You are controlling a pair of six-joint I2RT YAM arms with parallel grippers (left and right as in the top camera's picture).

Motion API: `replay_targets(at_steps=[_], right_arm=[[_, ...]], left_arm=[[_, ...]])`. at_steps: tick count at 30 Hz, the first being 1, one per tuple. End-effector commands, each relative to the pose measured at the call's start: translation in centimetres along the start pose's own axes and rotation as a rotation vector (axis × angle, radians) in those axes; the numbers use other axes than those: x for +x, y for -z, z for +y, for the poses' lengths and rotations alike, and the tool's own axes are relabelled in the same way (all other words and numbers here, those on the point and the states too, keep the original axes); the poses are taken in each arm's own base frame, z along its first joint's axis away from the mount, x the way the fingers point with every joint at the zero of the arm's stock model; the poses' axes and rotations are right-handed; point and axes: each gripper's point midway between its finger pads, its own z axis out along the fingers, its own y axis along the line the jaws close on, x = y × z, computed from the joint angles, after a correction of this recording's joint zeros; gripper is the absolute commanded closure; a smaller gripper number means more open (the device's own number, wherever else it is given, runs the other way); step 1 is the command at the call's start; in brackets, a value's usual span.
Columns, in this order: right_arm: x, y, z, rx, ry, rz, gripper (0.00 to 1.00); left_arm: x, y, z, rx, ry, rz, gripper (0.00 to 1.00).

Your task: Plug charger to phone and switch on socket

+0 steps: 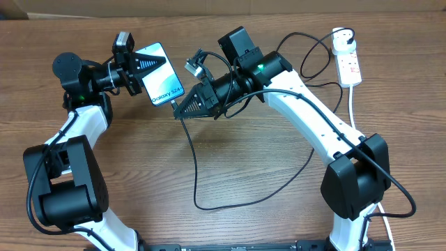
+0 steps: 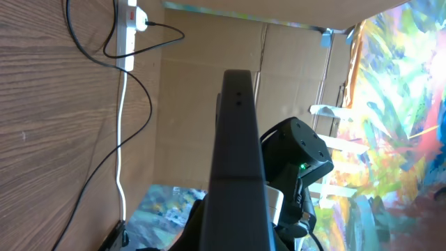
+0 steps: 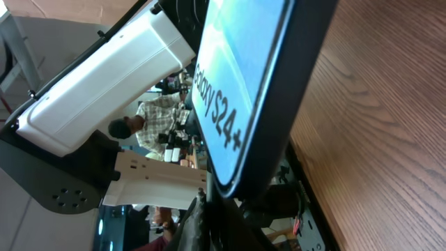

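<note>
My left gripper (image 1: pixel 152 70) is shut on the phone (image 1: pixel 166 84) and holds it tilted above the table, its light blue "Galaxy S24+" screen up. In the left wrist view the phone (image 2: pixel 237 160) shows edge-on as a dark bar. My right gripper (image 1: pixel 183 106) is shut on the charger's connector end, right at the phone's lower edge. In the right wrist view the phone (image 3: pixel 237 77) fills the middle above my jaws (image 3: pixel 216 226); the connector tip is hidden. The black charger cable (image 1: pixel 194 160) loops over the table to the white socket (image 1: pixel 348 63), which also shows in the left wrist view (image 2: pixel 129 31).
The wooden table (image 1: pixel 265 174) carries the cable loop in front of both arms. The socket's white cord (image 1: pixel 352 104) runs along the right side past the right arm's base. Cardboard walls (image 2: pixel 195 104) stand behind the table.
</note>
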Motion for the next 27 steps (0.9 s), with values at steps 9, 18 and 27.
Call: replay_targets(at_steps=[9,18,27], right_arm=[[0.19,0.22,1.18,-0.002,0.035,-0.008,0.96],[0.12,0.16,0.93,-0.002,0.027,-0.007,0.97],[0.21,-0.16,1.07,-0.044,0.027,0.014,0.96]], left_arm=[[-0.27,0.23,-0.94,0.005,-0.050,-0.016,0.96],[-0.24,0.16,-0.94,0.005,-0.050,-0.015,0.96],[-0.23,0.16,-0.92,0.005,-0.050,-0.014,0.96]])
